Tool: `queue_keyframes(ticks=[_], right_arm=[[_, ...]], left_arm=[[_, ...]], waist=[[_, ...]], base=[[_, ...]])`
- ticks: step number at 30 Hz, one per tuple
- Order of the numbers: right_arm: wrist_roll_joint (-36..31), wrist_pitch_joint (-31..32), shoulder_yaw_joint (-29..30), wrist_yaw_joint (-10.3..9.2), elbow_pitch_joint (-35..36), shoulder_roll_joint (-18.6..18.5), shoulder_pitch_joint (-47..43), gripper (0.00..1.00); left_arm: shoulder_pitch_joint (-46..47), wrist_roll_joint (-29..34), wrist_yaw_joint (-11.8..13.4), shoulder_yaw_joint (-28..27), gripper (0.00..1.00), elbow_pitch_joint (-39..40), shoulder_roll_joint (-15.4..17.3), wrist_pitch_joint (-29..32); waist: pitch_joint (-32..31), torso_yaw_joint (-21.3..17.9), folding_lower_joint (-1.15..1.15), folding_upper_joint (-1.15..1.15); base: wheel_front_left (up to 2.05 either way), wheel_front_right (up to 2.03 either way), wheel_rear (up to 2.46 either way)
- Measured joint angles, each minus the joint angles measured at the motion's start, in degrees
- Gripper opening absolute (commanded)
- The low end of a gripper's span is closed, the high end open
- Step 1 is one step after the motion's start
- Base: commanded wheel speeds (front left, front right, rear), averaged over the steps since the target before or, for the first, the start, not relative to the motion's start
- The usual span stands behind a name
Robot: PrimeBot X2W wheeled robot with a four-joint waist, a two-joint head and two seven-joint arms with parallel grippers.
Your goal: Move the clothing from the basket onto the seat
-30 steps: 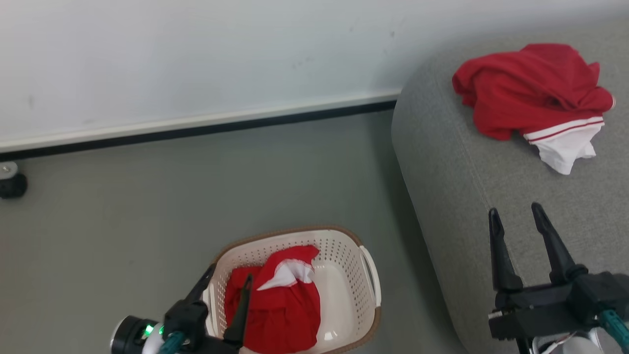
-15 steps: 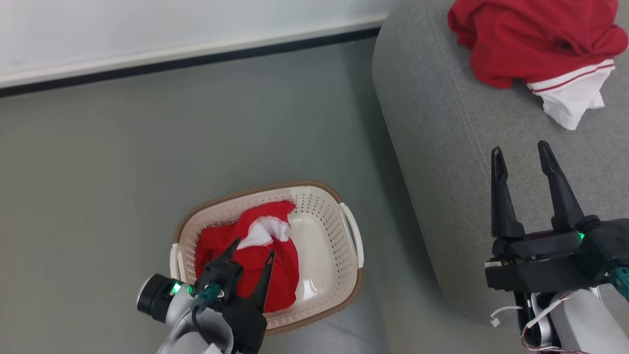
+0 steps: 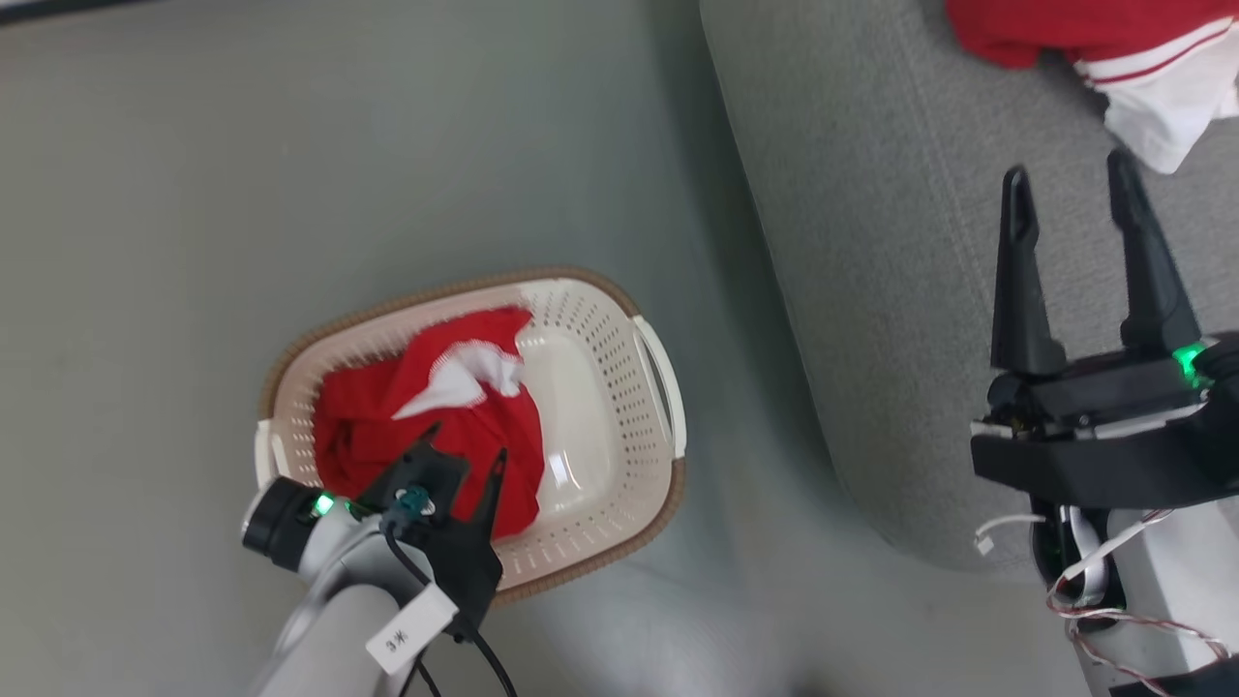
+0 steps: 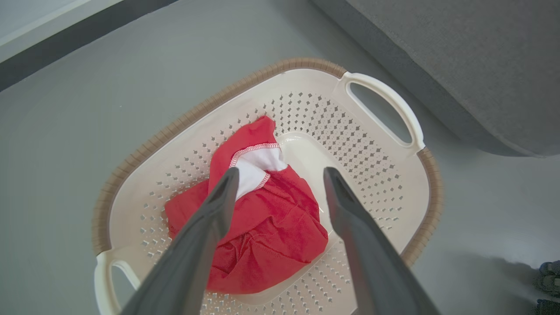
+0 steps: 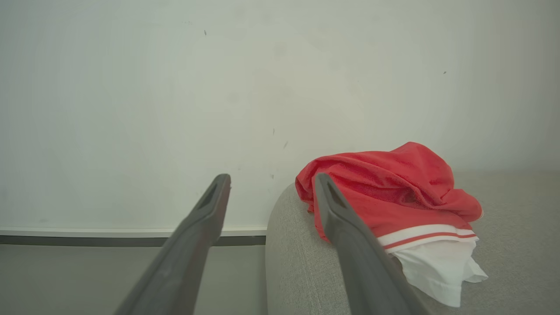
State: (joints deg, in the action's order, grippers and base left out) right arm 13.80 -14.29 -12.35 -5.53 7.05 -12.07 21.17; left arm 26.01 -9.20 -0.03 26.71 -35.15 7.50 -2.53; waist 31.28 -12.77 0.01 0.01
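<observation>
One white tag [image 3: 410,629] on the left arm reads "3" and then a character I cannot make out. The left gripper [image 3: 465,443] hangs over the basket [image 3: 592,387], spread wide and empty, above one red garment [image 3: 387,426] lying inside. Right of the basket stands one grey sofa [image 3: 871,242]. Above it is the right gripper [image 3: 1069,169], also wide open and empty. Farthest from the basket, the second red garment [image 3: 1142,48] lies on the sofa.
</observation>
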Motion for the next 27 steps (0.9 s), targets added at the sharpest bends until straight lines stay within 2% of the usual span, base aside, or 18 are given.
queue_keyframes(ticks=[15,27], right_arm=[[-0.05,-0.42,1.59,0.07,3.82,0.74,7.22,1.0],[-0.85,-0.43,2.72,0.08,6.26,0.51,12.49,1.0]], left_arm=[[10.89,2.71,0.62,-0.41,1.0,-5.41,1.32,1.0],[18.71,5.16,1.67,-0.23,1.0,-9.29,1.65,1.18]], waist=[[12.22,-2.34,0.0,-0.01],[21.28,-2.56,0.0,0.0]], base=[[0.0,0.0,0.0],[0.0,0.0,0.0]])
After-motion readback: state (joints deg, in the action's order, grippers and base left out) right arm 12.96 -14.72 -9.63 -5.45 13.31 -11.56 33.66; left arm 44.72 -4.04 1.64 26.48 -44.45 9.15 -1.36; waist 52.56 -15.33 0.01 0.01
